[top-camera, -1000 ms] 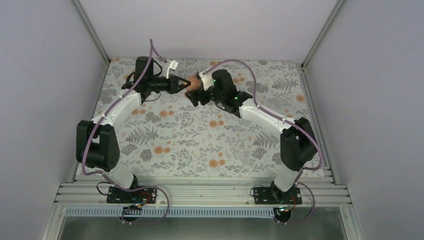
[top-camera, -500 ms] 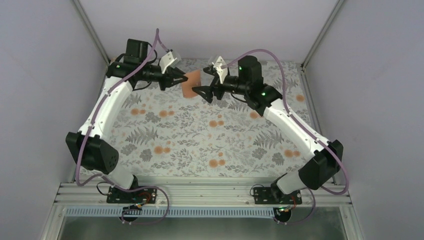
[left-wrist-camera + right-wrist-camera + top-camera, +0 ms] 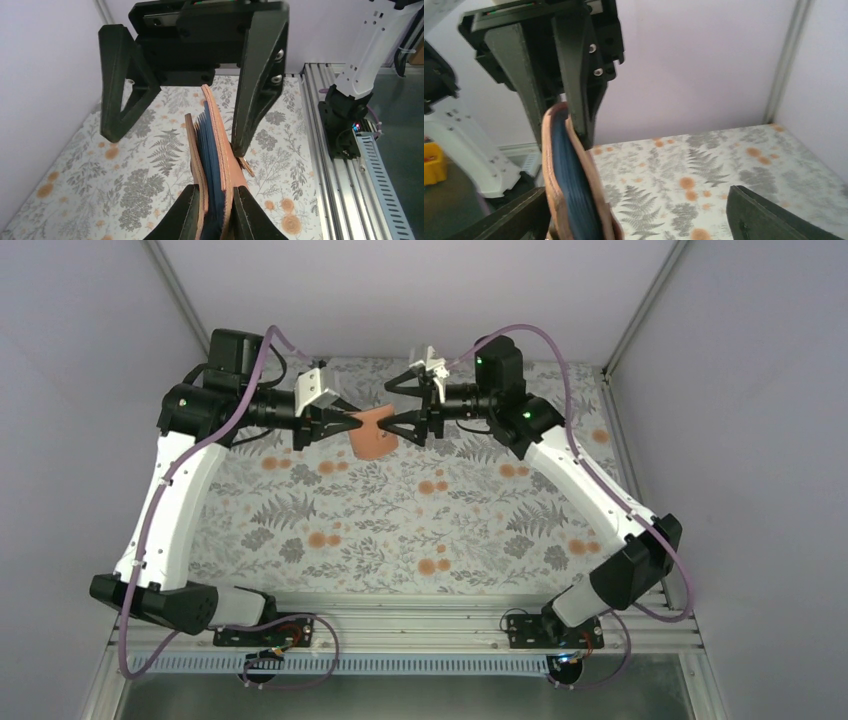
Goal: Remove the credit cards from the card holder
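The reddish-brown card holder [image 3: 376, 438] hangs in the air over the far middle of the table, with my left gripper [image 3: 349, 424] shut on its edge. In the left wrist view the card holder [image 3: 216, 150] stands edge-on between my fingers [image 3: 187, 215], its flaps slightly parted over dark blue layers. The credit cards cannot be told apart inside it. My right gripper [image 3: 391, 407] faces it, open, its jaws straddling the holder's free end. In the right wrist view the holder [image 3: 569, 185] sits close to my left finger [image 3: 514, 220].
A floral cloth [image 3: 420, 510] covers the table, with pale walls on three sides. The aluminium rail [image 3: 400, 625] carrying both arm bases runs along the near edge. The right arm's white link [image 3: 367, 55] shows in the left wrist view.
Both arms have risen from the back of the table. The left gripper has lifted the holder and carried it toward the middle. The right gripper has swung round to face it, jaws wide.
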